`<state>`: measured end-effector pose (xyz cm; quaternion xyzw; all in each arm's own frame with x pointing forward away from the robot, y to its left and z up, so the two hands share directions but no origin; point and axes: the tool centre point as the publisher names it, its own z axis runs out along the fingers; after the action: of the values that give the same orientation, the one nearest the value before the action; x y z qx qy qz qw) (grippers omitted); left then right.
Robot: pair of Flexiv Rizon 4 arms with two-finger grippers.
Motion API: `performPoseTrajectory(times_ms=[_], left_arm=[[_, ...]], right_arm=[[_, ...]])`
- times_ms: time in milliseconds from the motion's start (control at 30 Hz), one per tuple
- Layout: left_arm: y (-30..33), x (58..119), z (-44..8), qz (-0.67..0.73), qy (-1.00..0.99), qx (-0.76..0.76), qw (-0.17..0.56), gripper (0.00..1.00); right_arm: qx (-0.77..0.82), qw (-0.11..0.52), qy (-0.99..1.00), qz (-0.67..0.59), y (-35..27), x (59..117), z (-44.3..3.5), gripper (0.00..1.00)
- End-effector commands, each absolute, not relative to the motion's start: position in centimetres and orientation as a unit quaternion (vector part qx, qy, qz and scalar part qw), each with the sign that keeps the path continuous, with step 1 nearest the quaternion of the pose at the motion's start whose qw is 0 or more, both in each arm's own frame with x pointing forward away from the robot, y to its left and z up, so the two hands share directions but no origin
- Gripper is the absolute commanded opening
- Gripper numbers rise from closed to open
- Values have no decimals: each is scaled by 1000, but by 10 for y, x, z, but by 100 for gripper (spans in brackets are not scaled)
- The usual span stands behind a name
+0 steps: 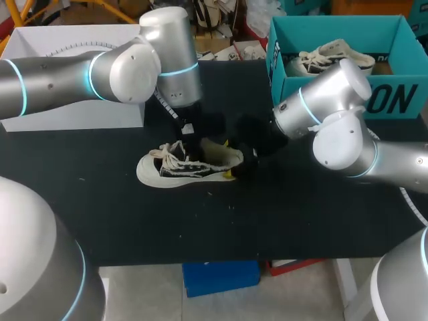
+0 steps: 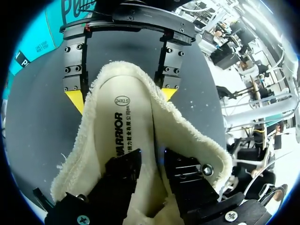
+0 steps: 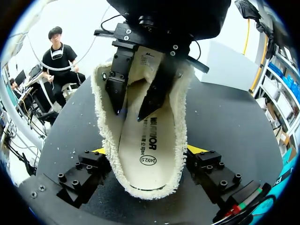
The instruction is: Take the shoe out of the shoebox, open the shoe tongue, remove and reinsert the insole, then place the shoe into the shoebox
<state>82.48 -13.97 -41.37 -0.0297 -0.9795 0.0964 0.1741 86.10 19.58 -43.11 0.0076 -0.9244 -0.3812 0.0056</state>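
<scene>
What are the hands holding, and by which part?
The right hand clamps the shoe by the outer sides of its heel. The left hand is on the insole's middle; a grip there cannot be told.

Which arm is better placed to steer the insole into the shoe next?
Probably left: the right gripper clamps the shoe at its heel end from both sides; the left gripper sits above the insole's middle.

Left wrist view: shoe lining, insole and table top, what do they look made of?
Lining: cream fleece or terry-like pile, judging by its fuzzy, frayed rim.
Insole: smooth, matte, off-white fabric face with print on it. Its core is not visible.
Table: matte black with no glare and pale specks. It could be a cloth or a rubber mat; I cannot tell which.
</scene>
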Motion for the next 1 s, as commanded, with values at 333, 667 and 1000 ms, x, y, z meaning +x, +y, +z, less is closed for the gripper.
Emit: performPoseTrajectory(times_ms=[333,667,1000], left_arm=[[-140,810,-428,37,-998,-27,49,23],[-131,811,-446,-17,-998,-32,-57,27],[-120,834,-461,-22,-991,-16,-131,27]], right_arm=[[7,6,-925,-380,195,861,-431,0],[7,6,-925,-380,195,861,-431,0],[7,6,-925,-380,195,861,-431,0]])
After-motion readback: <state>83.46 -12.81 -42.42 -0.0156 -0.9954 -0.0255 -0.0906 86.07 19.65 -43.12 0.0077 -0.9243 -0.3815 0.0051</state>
